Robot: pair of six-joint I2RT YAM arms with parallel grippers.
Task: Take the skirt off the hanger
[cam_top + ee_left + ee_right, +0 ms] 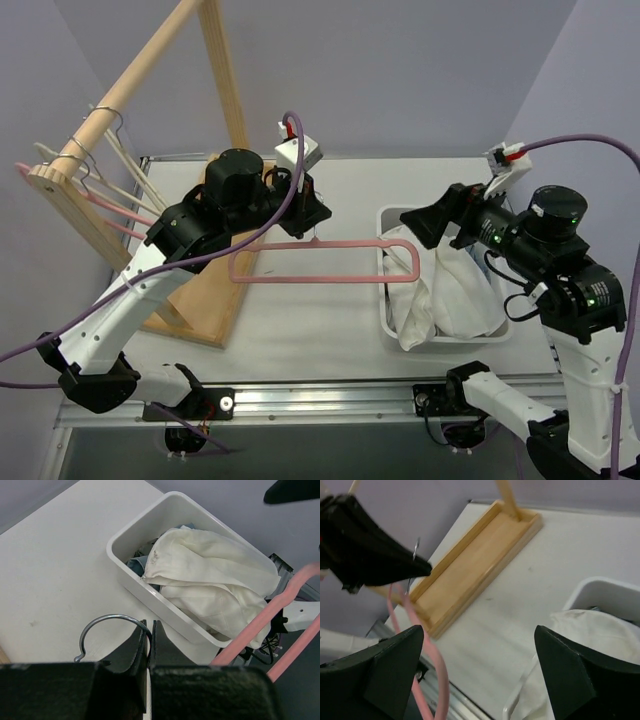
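- My left tool (312, 228) (151, 627) is pinched narrow on the silver wire hook (106, 624) of the hanger (310, 278) (270, 615). The fingers (135, 645) clamp the wire at the foot of its curve.
- From that grip the pink hanger lies roughly level above the counter (350, 190). Its two long sides run rightward and its far end reaches over the left rim of the bin (385, 300) (131, 575).
- The hanger's bars show bare pink along their whole length.
- My right tool (425, 228) (477, 630) is spread wide and holds nothing. It hangs above the bin's far left corner, near the hanger's end and apart from it.
- In the right wrist view, part of the hanger (427, 650) shows past the left finger (395, 665).
- The bin sits on the counter's right side, filled mostly by a crumpled white skirt (450, 295) (210, 580), with a bit of blue denim (134, 565) beside it.
- Something dark shows at the bin's corner next to the skirt, too little to name.
- On the left stands the wooden rack (210, 300) (475, 565), with cream hangers (125, 165) on its rail.
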